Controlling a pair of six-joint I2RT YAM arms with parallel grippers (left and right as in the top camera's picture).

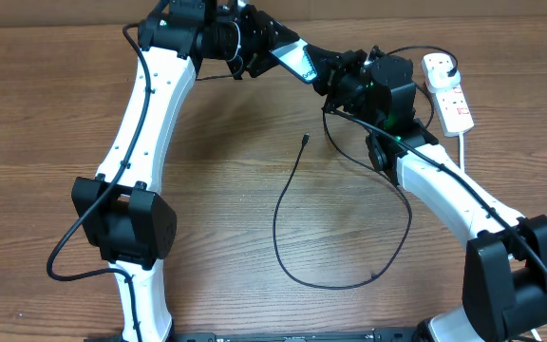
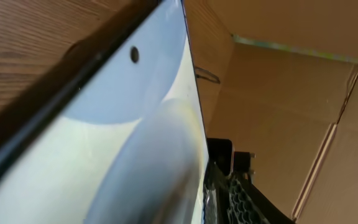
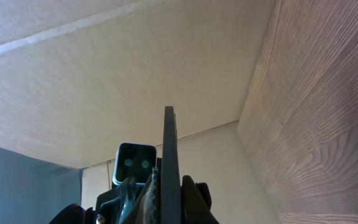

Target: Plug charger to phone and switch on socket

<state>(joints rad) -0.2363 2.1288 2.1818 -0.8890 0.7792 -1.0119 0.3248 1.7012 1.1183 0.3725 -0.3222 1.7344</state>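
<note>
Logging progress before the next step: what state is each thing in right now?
phone: lifted off the table, screen lit, nothing plugged in.
charger: lying loose on the table, connector tip free.
socket: flat on the table; switch position too small to tell.
left tool: closing on the phone.
right tool: shut on the phone.

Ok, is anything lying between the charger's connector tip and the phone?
Nothing visible: only bare table lies between the charger tip and the phone. The phone sits edge-on between the right fingers, though, so that gripper isn't free to fetch the tip.
</note>
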